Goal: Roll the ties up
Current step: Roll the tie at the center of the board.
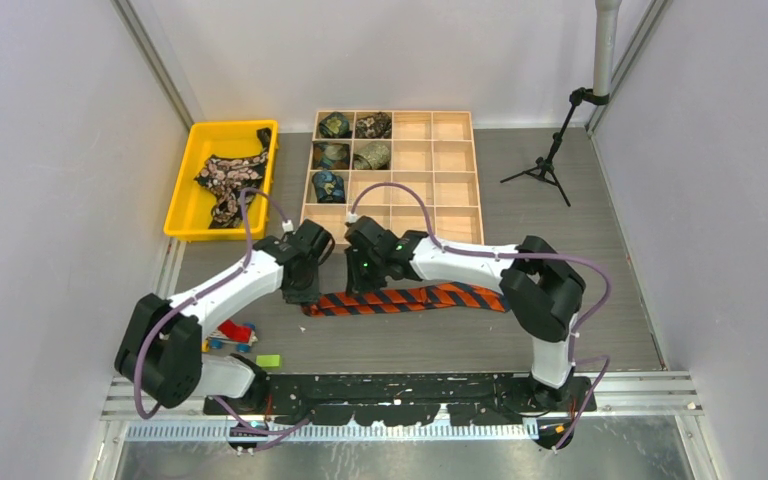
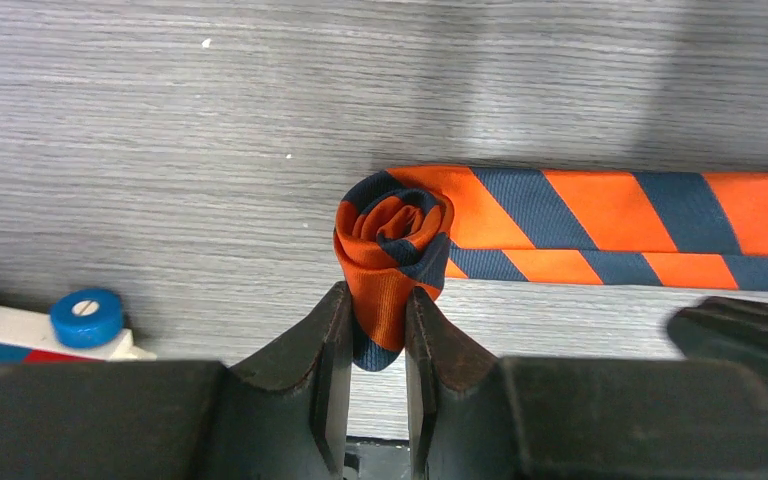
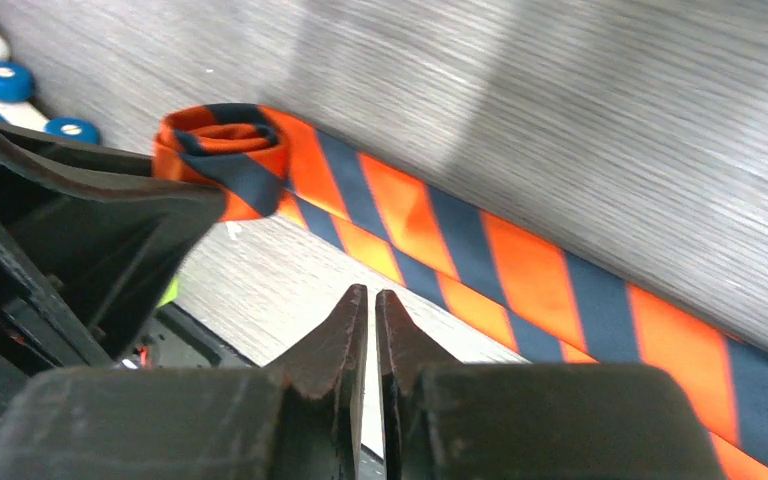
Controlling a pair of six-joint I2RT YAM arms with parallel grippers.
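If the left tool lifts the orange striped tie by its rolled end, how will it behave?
Probably floppy: the striped tie lies limp and flat on the table, so the long tail would hang. The small roll, pinched by the left tool, may loosen if released. Thin fabric, likely light.

**Nothing to read here**

Standing over the table, I can make out no word, number, brand or label on anything. The striped tie (image 2: 600,225) carries only its diagonal orange and dark blue bands. The blue toy disc (image 2: 86,316) shows only a plain pale slot in its top, not a letter or figure.
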